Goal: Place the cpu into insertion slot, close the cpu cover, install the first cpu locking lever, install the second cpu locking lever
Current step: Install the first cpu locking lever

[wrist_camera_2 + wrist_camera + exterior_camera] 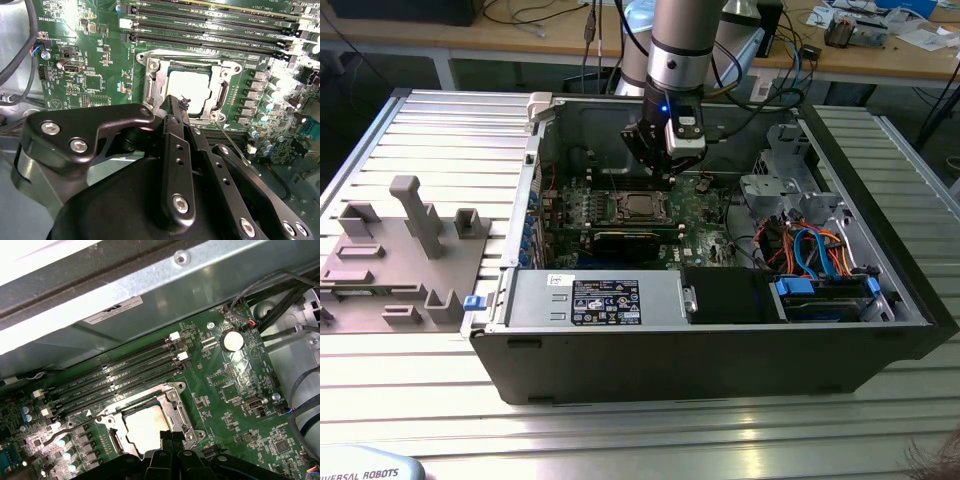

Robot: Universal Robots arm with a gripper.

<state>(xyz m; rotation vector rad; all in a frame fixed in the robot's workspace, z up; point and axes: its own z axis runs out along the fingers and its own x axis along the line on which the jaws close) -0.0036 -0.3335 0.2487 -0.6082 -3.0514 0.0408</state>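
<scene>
Presently the cpu (192, 89) lies flat in the insertion slot (222, 95), its pale metal top showing through the square window of the cpu cover (155, 75). The cover lies down over it on all sides in both wrist views. A thin lever rod (235, 146) stands raised from one corner of the socket above the green circuit board (100, 75); it is not latched. My gripper (179, 102) hangs just above the socket's near edge, its black fingers pressed together with nothing between them, the tips over the rim of the cover beside the chip. In the first wrist view the gripper (167, 436) sits at that same edge of the cover (172, 405), with the cpu (144, 429) just beyond the tips and a lever rod (50, 440) standing raised at one side of the socket. The long memory slots (115, 377) run parallel on the far side of the socket, and a round coin battery (231, 340) stands well apart on the board. In the exterior view my gripper (672, 168) is inside the open computer case (720, 350), above the board and just beside the cpu (640, 207). The case rests on a ribbed metal table (440, 110), and a grey fixture block (410, 250) sits on the table at the exterior view's left.
</scene>
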